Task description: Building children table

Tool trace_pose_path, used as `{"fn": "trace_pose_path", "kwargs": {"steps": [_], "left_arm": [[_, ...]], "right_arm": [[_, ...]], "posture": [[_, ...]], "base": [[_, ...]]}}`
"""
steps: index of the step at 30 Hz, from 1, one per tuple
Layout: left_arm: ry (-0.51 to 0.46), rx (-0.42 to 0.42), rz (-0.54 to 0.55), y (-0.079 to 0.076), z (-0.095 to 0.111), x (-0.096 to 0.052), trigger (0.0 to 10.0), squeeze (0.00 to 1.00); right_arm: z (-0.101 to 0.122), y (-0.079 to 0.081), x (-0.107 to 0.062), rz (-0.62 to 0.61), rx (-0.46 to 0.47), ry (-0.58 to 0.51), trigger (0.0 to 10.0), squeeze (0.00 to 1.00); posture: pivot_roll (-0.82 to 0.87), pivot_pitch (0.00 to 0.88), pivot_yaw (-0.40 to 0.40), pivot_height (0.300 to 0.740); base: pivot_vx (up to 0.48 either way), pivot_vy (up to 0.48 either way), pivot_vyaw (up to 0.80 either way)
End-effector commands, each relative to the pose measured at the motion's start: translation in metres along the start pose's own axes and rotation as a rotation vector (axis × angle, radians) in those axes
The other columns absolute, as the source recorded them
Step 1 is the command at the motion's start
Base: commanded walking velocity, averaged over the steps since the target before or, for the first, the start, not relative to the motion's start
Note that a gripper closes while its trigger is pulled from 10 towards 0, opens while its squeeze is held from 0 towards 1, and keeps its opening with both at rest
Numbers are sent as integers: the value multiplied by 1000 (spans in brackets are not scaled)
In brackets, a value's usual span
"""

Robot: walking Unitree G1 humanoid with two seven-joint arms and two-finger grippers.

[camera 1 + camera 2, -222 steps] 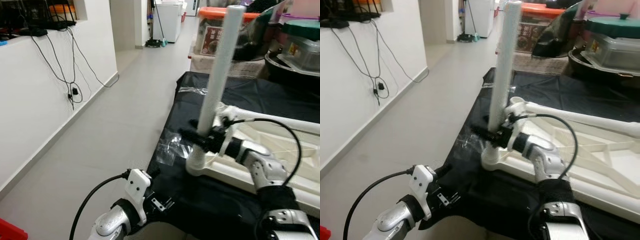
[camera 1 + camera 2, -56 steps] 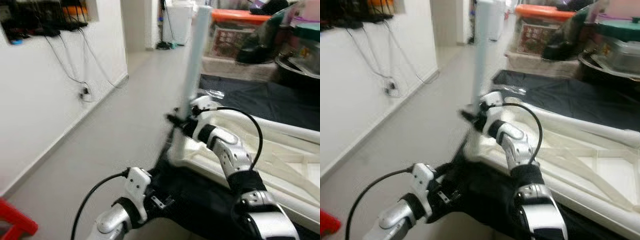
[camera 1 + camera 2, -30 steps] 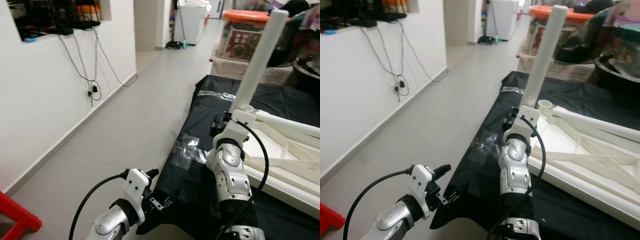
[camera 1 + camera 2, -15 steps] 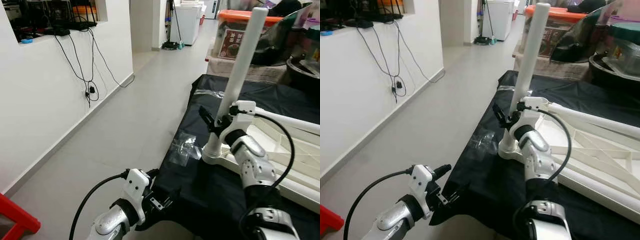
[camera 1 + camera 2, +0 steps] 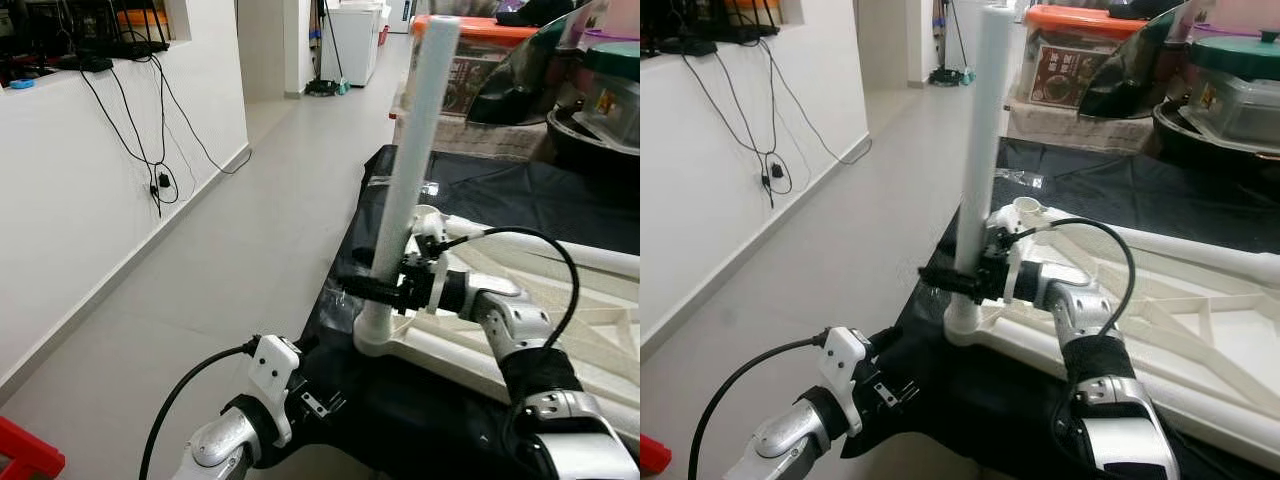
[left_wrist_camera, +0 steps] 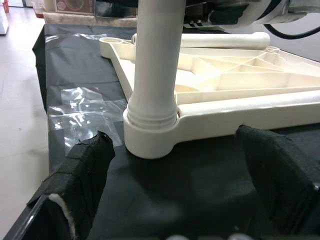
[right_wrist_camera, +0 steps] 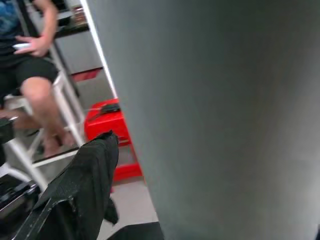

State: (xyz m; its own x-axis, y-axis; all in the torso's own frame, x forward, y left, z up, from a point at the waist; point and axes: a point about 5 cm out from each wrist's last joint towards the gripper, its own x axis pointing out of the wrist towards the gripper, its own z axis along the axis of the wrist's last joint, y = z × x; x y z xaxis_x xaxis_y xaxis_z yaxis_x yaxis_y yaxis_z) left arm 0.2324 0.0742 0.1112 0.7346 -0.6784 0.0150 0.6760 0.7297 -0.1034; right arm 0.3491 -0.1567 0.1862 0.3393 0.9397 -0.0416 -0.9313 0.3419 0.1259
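A white children's table lies upside down, its ribbed underside (image 5: pixel 590 330) facing up on a black cloth (image 5: pixel 480 190). One white round leg (image 5: pixel 410 170) stands nearly upright in the corner socket (image 5: pixel 375 335) nearest me. My right gripper (image 5: pixel 372 289) is open around the leg just above the socket, forearm level, reaching in from the right. In the right wrist view the leg (image 7: pixel 215 115) is very close, beside one black finger (image 7: pixel 82 190). My left gripper (image 5: pixel 318 402) is low at the cloth's near edge, open, its padded fingers (image 6: pixel 87 175) wide apart and facing the socket (image 6: pixel 150 135).
Storage boxes, one with an orange lid (image 5: pixel 475 40), are stacked behind the cloth. A white wall with hanging cables (image 5: pixel 150 150) runs along the left of a grey floor corridor. A red stool (image 7: pixel 110 130) and a seated person (image 7: pixel 30 75) appear in the right wrist view.
My right forearm has turned a little and the gripper has moved slightly, staying at about the same height. The camera has shifted. The left arm has not moved.
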Motion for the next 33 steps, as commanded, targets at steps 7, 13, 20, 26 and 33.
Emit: {"fn": "trace_pose_path", "kwargs": {"steps": [7,13,20,26,33], "left_arm": [[12,-6,5,0,-3,-2,10000,0],[12,-8,4,0,-2,-2,10000,0],[14,-9,4,0,-3,-3,10000,0],[17,-11,-4,0,-3,-3,10000,0],[17,-8,-2,0,-3,-3,10000,0]], "right_arm": [[-9,7,4,112,-4,60,0,0],[-13,-1,6,-84,-31,20,0,0],[-2,-21,-9,-632,-72,-158,0,0],[-14,-32,-53,-1374,-39,-185,0,0],[-30,-7,-69,-1853,76,-192,0,0]], "posture": [[35,11,-44,740],[36,12,-46,740],[25,14,-38,740],[20,18,-32,740],[23,17,-37,740]], "base": [[0,0,0],[0,0,0],[0,0,0],[0,0,0],[0,0,0]]}}
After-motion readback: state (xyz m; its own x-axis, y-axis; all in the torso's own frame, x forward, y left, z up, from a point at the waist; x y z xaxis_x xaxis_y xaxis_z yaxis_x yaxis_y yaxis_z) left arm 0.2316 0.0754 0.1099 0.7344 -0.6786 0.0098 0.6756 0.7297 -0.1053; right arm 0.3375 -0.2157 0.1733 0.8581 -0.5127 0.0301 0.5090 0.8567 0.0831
